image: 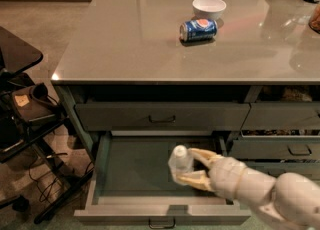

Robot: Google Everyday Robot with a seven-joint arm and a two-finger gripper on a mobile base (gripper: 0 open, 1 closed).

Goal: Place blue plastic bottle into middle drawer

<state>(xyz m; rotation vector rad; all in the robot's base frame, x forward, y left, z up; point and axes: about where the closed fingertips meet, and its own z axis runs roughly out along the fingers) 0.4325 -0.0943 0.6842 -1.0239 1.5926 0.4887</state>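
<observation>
The gripper (187, 165) pinches the blue plastic bottle (178, 161), which stands cap-up between its fingertips. Beneath both lies the pulled-out middle drawer (132, 170).

One blue plastic bottle (179, 160), one can (198, 29), one bowl (209, 7), one end effector (186, 166) over one open middle drawer (135, 166).

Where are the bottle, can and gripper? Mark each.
bottle (178, 161), camera view: clear body below the cap.
can (198, 29), camera view: its blue side.
gripper (187, 165), camera view: midway between fingertips, clasping the bottle over the open drawer (135, 169).
</observation>
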